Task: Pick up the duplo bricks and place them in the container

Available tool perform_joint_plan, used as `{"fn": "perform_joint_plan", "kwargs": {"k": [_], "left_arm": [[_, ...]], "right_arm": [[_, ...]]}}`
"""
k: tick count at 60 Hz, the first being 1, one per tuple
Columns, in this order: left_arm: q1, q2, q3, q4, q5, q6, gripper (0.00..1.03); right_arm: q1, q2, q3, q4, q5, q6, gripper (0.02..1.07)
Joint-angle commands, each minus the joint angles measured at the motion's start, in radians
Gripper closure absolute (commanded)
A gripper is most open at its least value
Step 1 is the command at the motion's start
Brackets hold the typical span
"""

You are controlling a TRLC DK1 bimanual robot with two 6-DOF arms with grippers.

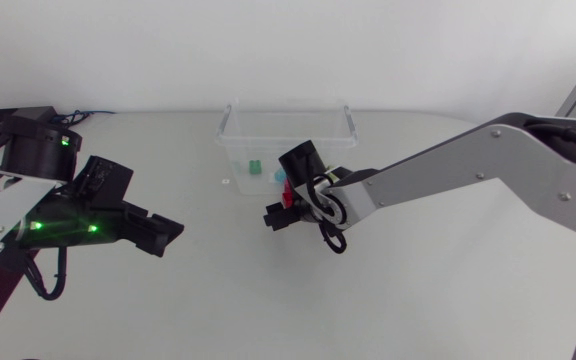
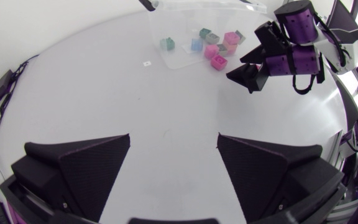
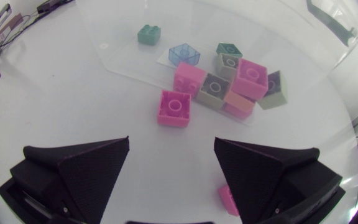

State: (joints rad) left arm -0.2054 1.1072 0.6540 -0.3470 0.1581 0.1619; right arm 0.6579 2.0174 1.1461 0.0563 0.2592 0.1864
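Pink brick [image 3: 173, 108] just outside container [image 1: 238, 160] front wall

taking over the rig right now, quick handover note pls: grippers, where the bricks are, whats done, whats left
Left gripper: open, empty, over bare table, well short of the container.
Right gripper: open, empty, close in front of the container's near wall.
Done: a pile of bricks sits in the container, plus a green brick and a blue brick.
Left: a pink brick at the near wall looks to be outside it; a second pink brick lies on the table beside the right gripper.
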Motion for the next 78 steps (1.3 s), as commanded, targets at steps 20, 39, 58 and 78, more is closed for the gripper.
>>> {"fn": "perform_joint_plan", "kwargs": {"k": [20,39,58,78], "left_arm": [[0.014,0.052,-0.024,0.039,0.014,0.011,0.05],[0.015,0.077,-0.014,0.051,0.015,0.013,0.05],[0.023,0.095,-0.022,0.055,0.015,0.018,0.05],[0.023,0.102,-0.013,0.059,0.02,0.016,0.05]], "right_arm": [[-0.02,0.104,0.164,-0.11,0.006,0.033,0.09],[-0.023,0.124,0.207,-0.154,0.012,0.056,0.09],[-0.034,0.116,0.188,-0.15,0.023,0.056,0.09],[-0.035,0.139,0.271,-0.262,0.023,0.087,0.17]]}}
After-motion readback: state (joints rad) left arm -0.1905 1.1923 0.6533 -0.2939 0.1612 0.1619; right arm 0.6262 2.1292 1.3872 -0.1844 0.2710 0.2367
